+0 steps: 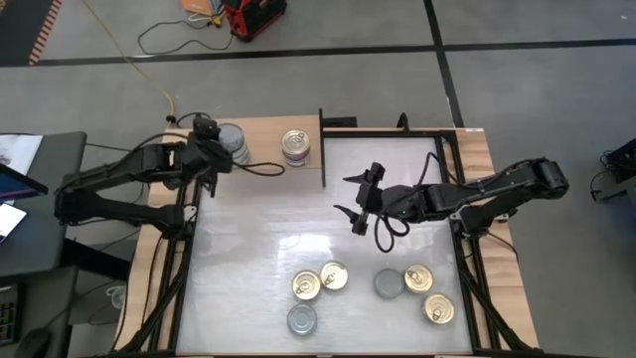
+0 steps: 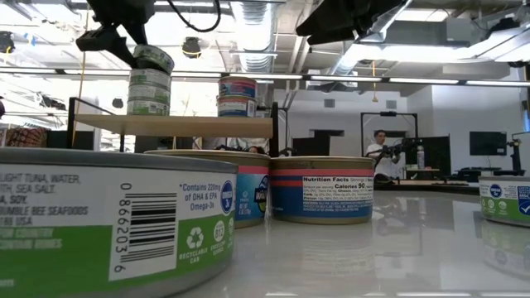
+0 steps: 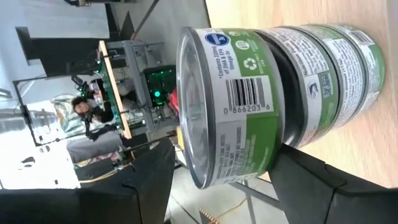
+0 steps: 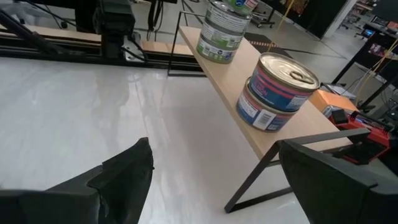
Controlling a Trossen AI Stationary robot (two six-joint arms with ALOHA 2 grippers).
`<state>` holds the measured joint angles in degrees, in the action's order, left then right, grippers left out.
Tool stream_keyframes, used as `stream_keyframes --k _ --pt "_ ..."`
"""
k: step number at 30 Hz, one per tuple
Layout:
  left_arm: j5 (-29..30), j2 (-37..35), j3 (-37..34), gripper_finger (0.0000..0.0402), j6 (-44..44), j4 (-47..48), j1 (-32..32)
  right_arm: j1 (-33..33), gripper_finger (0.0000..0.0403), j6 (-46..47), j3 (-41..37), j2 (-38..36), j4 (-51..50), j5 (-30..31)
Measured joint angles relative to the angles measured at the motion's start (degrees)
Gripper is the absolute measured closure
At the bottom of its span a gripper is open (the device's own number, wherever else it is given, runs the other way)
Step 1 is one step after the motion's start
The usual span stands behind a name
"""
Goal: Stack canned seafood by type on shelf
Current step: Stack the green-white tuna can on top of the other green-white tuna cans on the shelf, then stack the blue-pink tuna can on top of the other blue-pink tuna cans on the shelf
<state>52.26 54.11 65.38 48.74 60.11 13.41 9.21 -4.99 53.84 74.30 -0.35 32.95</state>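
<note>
- Left gripper sits over the shelf at the green-label stack, its fingers on either side of the top green tin; that tin rests tilted on the three below, so I judge it is being placed, and I can't tell whether it is let go.
- Right gripper hangs spread and empty above the white tabletop, near the shelf's dark end panel.
- Done so far, by my reading: green stack nearly four high, and the blue-and-pink stack two high, standing apart from it on the shelf.
- Left to do: six loose tins wait on the table's near side, four gold-lidded, two silver.
</note>
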Motion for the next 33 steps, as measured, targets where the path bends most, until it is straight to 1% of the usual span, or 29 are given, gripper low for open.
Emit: stream_keyframes --k 4,9,19,23,27,31,33 --pt "-4.39 0.03 1.01 0.0161 -1.82 2.36 0.02 0.0 0.0026 0.0 0.0 0.0 0.23 0.0" --pt "-5.56 0.5 1.01 0.0161 -4.55 5.7 0.04 0.0 0.0026 0.0 -0.02 0.0 0.49 0.0" --pt "-2.41 0.63 1.01 0.0162 -6.02 5.5 0.09 0.13 0.0026 0.0 -0.02 0.0 0.87 0.0" --pt "-3.59 0.66 1.04 0.0162 -6.48 5.53 0.09 0.13 0.0026 0.0 -0.02 0.0 0.86 0.0" --pt "-7.15 0.66 2.99 0.0162 -8.14 6.75 -0.14 0.17 0.0026 0.0 -0.02 0.0 0.65 0.0" --pt "-6.64 0.66 5.78 0.0162 -8.69 5.96 -3.49 0.64 0.0026 -0.01 -0.04 -0.12 -0.86 0.02" --pt "-9.64 0.59 6.43 0.0162 -9.48 4.25 -6.84 0.85 0.0026 -0.02 -0.02 -0.15 -0.94 0.02"
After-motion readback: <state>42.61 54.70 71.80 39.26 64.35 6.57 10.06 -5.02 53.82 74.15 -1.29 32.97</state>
